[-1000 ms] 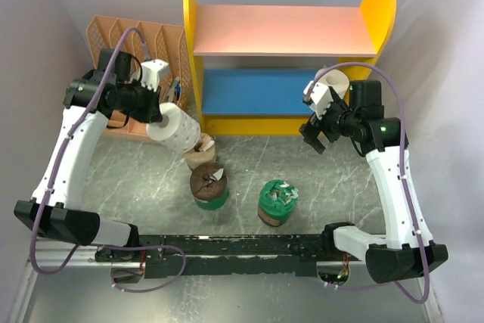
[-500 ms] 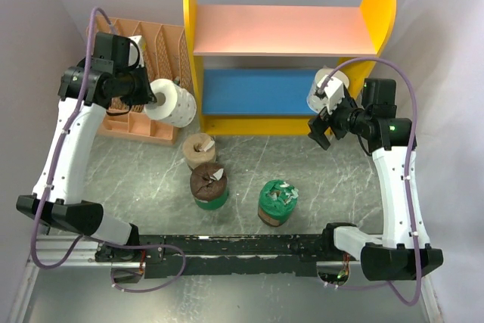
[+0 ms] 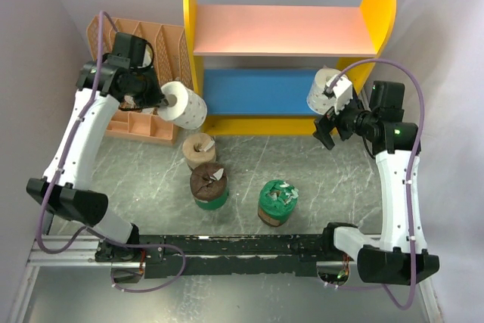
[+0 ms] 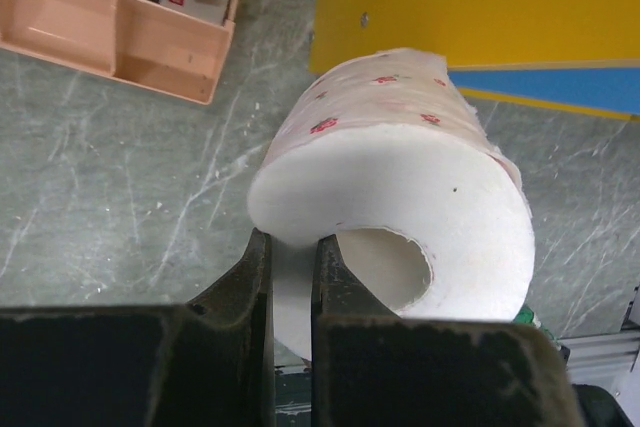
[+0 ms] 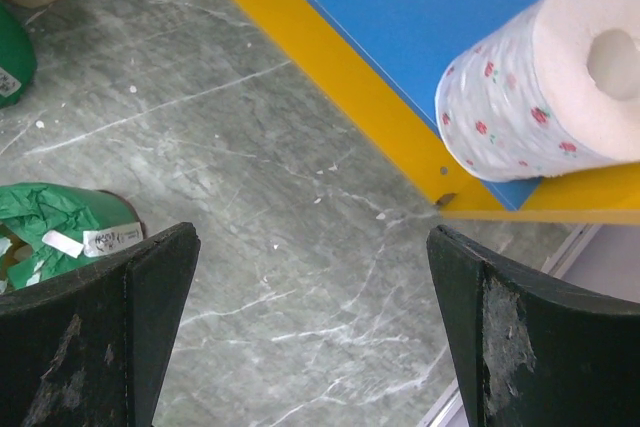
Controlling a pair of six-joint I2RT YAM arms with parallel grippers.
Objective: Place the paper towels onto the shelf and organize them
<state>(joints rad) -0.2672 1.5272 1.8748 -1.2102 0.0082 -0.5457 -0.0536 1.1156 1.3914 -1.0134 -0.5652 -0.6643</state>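
Note:
My left gripper [image 3: 161, 100] is shut on the wall of a white paper towel roll [image 3: 182, 105], one finger inside its core [image 4: 385, 265], held in the air by the shelf's left yellow panel [image 3: 190, 51]. A second white roll [image 3: 324, 88] stands on the blue lower board [image 3: 257, 90] at its right end; it also shows in the right wrist view [image 5: 540, 77]. My right gripper [image 3: 325, 130] is open and empty, above the table in front of that roll. A tan roll [image 3: 200, 149] and two green-wrapped rolls [image 3: 209, 187] [image 3: 277, 202] stand on the table. The pink upper board [image 3: 280, 29] is bare.
A peach slotted file organizer [image 3: 144, 81] stands left of the shelf, behind my left arm. Grey walls close in on both sides. A black rail [image 3: 242, 251] runs along the near edge.
My left gripper has carried the white roll right, toward the shelf's left panel. My right gripper has drawn back right, away from the roll on the blue board.

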